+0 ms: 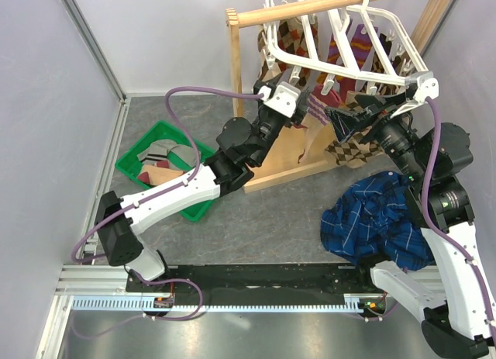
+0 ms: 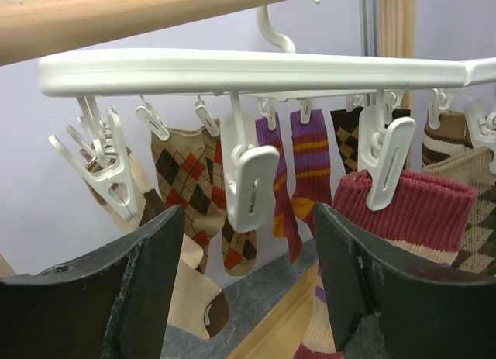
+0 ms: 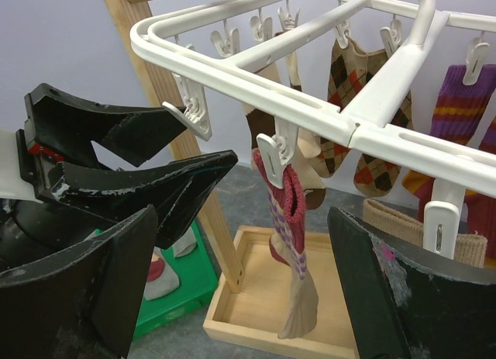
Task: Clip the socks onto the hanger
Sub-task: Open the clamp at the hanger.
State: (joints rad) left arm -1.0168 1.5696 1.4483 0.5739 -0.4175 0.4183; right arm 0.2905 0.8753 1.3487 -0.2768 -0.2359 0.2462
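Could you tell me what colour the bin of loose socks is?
The bin is green; top view shows it best.

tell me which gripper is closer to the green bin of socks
Left. The left gripper is up at the hanger, beyond and to the right of the green bin; the right gripper is also at the hanger, farther right from the bin.

Arms point(image 1: 174, 195) white, blk joints point(image 1: 232, 138) — purple cables point(image 1: 205, 90), blk fingers point(image 2: 147, 297).
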